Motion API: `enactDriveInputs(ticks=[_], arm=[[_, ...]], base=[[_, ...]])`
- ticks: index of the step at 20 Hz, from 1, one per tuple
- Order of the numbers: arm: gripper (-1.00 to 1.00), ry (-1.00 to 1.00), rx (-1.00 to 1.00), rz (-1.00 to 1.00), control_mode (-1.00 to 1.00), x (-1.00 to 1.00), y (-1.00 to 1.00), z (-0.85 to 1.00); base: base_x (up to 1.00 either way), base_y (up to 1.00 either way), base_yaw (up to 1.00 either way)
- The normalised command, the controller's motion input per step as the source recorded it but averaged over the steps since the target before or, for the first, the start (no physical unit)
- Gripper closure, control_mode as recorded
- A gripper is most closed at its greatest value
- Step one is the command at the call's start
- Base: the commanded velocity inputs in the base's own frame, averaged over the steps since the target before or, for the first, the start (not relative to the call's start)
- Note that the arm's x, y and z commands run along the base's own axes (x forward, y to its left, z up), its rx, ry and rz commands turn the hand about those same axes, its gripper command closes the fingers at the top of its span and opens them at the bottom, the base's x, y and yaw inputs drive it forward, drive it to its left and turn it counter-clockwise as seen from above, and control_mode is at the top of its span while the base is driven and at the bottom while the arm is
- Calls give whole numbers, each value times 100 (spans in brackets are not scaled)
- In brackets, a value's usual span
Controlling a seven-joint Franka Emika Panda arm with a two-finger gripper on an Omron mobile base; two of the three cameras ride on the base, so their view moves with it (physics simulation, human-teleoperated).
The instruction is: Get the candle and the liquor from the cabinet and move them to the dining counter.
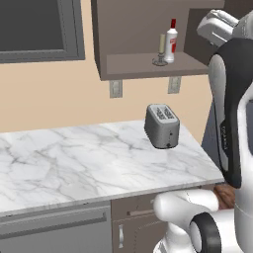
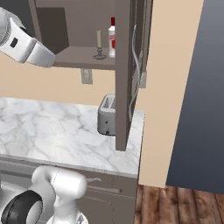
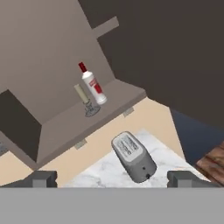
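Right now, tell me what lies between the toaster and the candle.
Bare beige wall and two outlets; the toaster sits on the marble counter, the candle on the cabinet shelf above, seen in left base view.

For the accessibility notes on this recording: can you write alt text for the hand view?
An open cabinet holds a candle and a red-capped liquor bottle, side by side on its shelf, seen tilted from the robot's hand. Below sits a grey toaster on a marble counter, with the open gripper spread at the bottom.

A glossy white arm (image 1: 237,128) of rounded links is seen, with black bands at the joints; 2 small dark grey, blocky fingertips (image 3: 41,178) are shown.
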Motion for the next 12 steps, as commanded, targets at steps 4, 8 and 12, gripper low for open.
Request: enactDriveInputs(ticks=[4,8,12], arm=[[-100,-9,0,31,-100,4,4,-5],[-100,-13,-5,13,-100,10,6,-16],[-100,-13,-6,8,-100,18,1,-20]], base=[[0,0,0],[0,0,0],[0,0,0]])
